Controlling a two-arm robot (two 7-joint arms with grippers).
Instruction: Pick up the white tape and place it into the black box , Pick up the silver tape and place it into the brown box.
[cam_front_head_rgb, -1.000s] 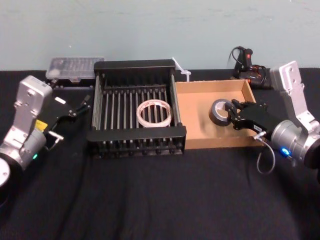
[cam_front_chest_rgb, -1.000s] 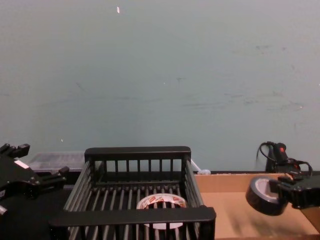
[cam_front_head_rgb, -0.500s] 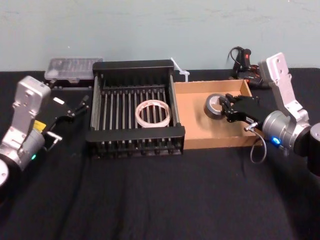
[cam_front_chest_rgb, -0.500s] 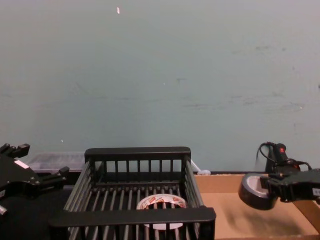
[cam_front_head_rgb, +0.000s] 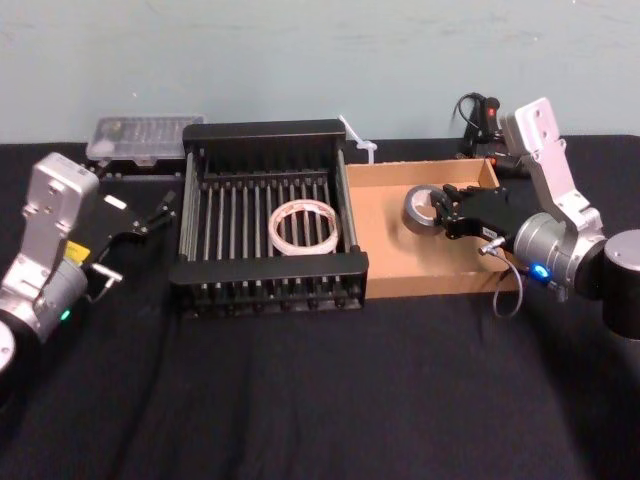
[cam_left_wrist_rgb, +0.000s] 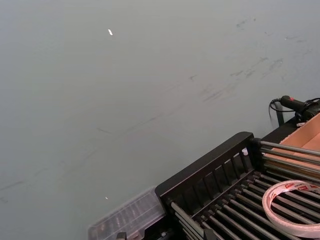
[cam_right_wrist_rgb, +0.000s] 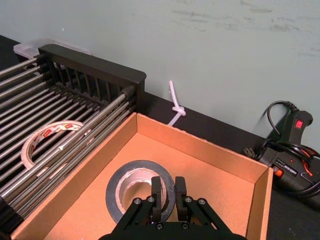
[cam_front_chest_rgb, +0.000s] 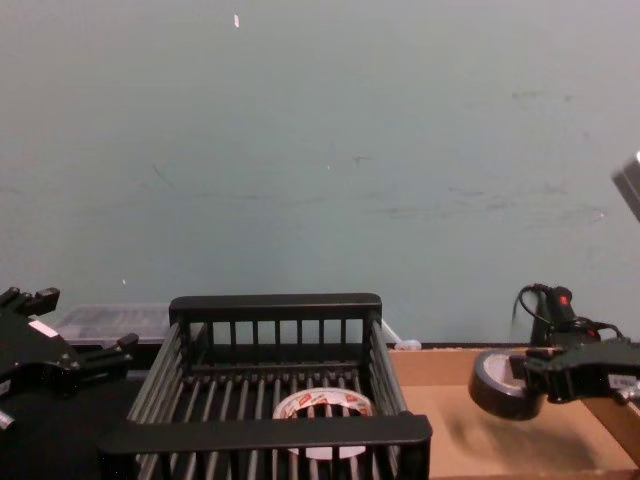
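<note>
White tape (cam_front_head_rgb: 305, 227) already lies in the black box (cam_front_head_rgb: 268, 131). Right gripper (cam_front_head_rgb: 445, 212), fingers clamped on the silver tape (cam_front_head_rgb: 422, 209), holds it over the brown box (cam_front_head_rgb: 395, 233); next, lower and release. Left gripper (cam_front_head_rgb: 150, 218) waits open, left of the black box.

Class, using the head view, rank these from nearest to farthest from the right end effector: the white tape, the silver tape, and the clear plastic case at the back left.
1. Silver tape: gripped by the right end effector, over the brown box.
2. White tape: lying in the black box, to its left.
3. Clear plastic case: far back left, beside the black box.
</note>
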